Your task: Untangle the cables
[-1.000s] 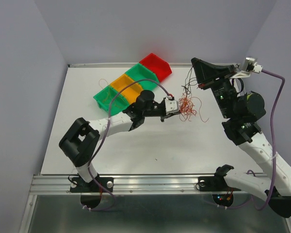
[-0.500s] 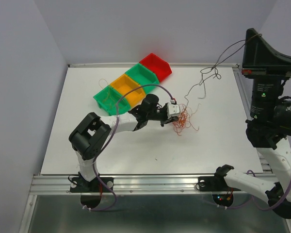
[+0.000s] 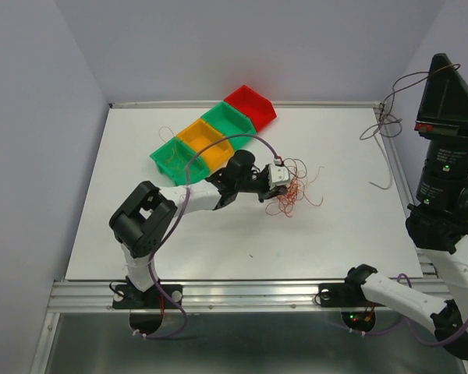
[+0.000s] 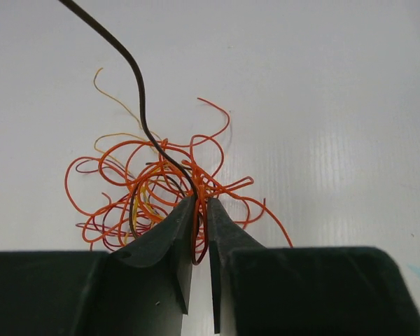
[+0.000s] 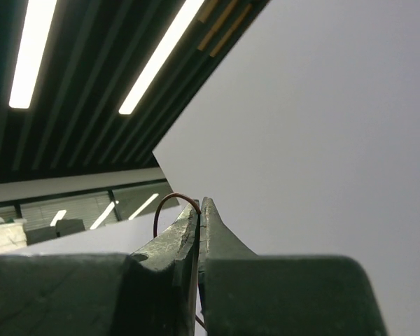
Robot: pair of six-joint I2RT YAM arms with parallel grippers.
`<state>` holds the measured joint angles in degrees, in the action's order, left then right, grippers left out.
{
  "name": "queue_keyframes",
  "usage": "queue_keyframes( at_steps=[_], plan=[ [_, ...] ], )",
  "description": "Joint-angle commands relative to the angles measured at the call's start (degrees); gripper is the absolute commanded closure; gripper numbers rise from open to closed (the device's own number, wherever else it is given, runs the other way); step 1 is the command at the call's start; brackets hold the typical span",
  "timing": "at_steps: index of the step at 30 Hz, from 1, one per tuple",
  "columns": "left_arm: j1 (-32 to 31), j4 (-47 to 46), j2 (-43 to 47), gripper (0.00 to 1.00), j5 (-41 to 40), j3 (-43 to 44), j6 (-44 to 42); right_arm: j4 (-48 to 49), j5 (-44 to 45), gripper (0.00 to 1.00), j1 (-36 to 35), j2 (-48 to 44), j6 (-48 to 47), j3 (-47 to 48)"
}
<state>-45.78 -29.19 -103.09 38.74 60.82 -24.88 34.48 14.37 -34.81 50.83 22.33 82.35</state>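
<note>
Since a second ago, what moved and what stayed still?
The right tool swung from above the tangle up and out past the table's right edge, pulling a dark wire clear of it. The tangle slid a little toward the arms. The left tool stayed at the tangle, and the bins did not move.

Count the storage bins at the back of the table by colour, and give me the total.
Red bin: 1
Green bins: 2
Orange bin: 1
Total: 4
</note>
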Motion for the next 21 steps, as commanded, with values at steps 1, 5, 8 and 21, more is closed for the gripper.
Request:
queue_keyframes(
  at_steps=[1,5,8,21],
  plan=[
    [-0.2,-2.6,6.7,0.77,0.6,-0.8,-0.3,1.3,1.8,0.99,0.4,-1.7,0.8,-7.8],
    [-0.2,-2.4,8.3,0.70,1.3,-2.1,-0.3,2.6,5.1,1.00,0.4,-0.3,-1.0,-13.3],
    [-0.2,-1.2,10.7,0.52,0.7,-3.5,-1.3,3.0,4.4,0.99,0.3,3.4,-4.1,-14.5],
    [5.3,15.6,28.7,0.39,-3.0,-11.7,-2.0,1.8,-4.1,0.99,0.4,26.2,-6.9,-5.5]
  ],
)
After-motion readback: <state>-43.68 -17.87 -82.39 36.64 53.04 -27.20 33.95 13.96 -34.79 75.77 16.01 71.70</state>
